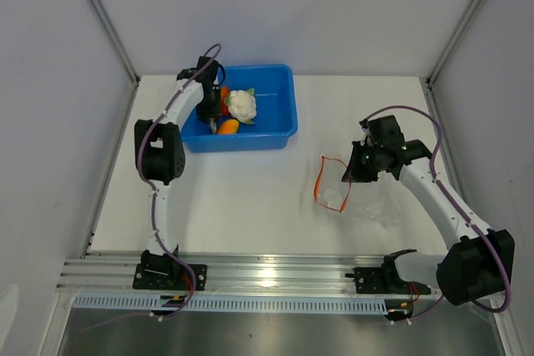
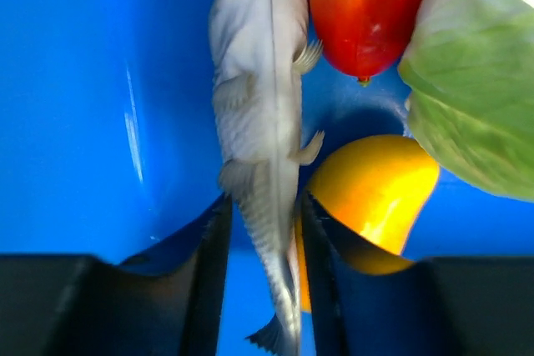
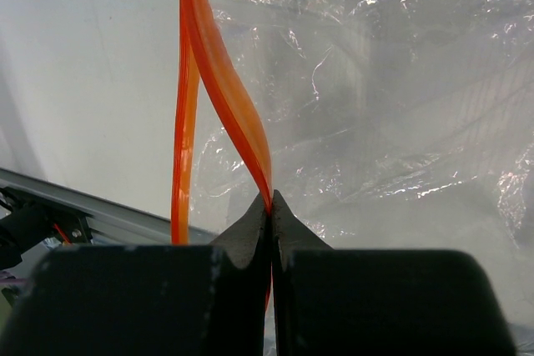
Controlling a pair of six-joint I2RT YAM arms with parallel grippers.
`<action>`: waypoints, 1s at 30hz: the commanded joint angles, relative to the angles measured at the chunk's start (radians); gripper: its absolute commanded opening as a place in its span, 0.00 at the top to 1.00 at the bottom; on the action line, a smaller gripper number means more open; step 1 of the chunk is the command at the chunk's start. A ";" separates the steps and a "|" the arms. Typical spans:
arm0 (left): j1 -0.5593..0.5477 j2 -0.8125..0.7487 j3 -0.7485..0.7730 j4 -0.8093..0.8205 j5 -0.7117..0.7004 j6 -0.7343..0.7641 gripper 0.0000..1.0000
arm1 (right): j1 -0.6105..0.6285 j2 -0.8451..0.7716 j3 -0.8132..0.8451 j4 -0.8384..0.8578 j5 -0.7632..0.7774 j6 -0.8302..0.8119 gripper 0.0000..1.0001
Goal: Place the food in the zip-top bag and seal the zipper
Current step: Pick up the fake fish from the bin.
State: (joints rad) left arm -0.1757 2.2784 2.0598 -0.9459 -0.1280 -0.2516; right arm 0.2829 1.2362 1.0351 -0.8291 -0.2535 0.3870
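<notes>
At the left wrist, the pale grey toy fish (image 2: 259,122) loses its head to the top edge, and the glossy red toy pepper (image 2: 367,6) and green cauliflower leaf (image 2: 467,97) run off frame. We cannot tell whether the left gripper's (image 2: 265,214) blurred fingers (image 2: 209,289) press the fish. From above, that gripper hides the fish. The thin red-orange zipper strip (image 3: 209,39) vanishes between the right gripper's (image 3: 270,202) closed fingertips.
</notes>
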 commanded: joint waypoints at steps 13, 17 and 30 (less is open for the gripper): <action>0.004 0.061 0.086 -0.027 0.007 -0.029 0.73 | -0.011 0.026 0.010 0.022 -0.016 -0.011 1.00; 0.004 0.040 0.082 -0.022 -0.030 -0.037 0.99 | -0.013 0.025 0.013 0.022 -0.018 -0.008 1.00; 0.002 -0.198 0.096 -0.100 0.066 -0.162 0.99 | -0.013 0.016 0.029 0.025 -0.020 0.001 1.00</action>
State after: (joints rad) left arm -0.1734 2.2459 2.1025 -1.0187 -0.1352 -0.3405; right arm 0.2745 1.2598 1.0351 -0.8242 -0.2600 0.3882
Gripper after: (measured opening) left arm 0.129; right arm 0.003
